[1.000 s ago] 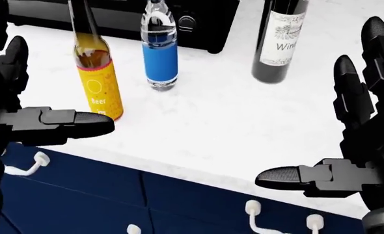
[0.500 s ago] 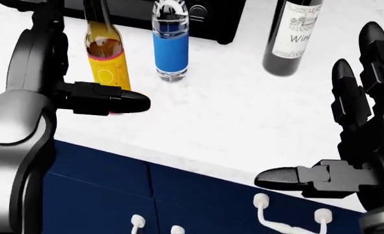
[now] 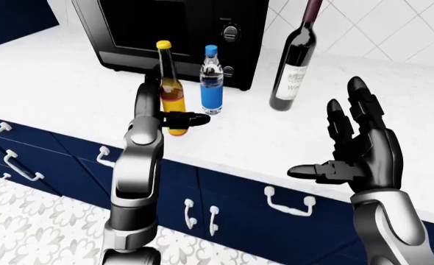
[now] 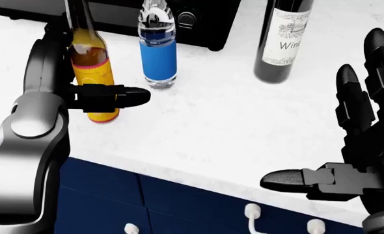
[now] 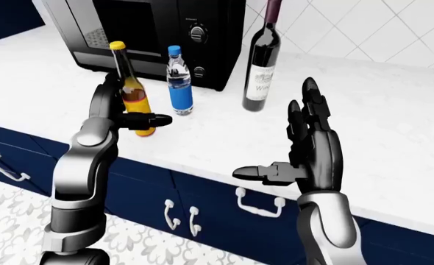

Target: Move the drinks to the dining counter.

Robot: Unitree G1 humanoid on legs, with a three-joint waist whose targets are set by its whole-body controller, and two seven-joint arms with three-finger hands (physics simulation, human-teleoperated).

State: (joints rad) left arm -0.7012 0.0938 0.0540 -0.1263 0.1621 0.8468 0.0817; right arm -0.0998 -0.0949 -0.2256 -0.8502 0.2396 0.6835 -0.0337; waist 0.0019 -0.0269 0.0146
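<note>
**Left hand at the beer bottle**

The beer bottle (image 4: 91,68), amber with a yellow label, stood upright on the white counter (image 4: 231,122), with the left hand (image 4: 81,83) against it: the thumb (image 4: 117,97) lay across the label and the other fingers reached round its far side. Whether those fingers pressed the glass or only stood about it, I could not tell. Just to the right of that hand stood the water bottle (image 4: 158,51) with its blue label, before a black microwave, and further right the wine bottle (image 4: 283,41). The right hand (image 5: 313,149) hung spread wide, fingers up and thumb pointing left, over the counter's near edge, well apart from every bottle. Navy drawers (image 3: 239,199) with white handles ran below.
</note>
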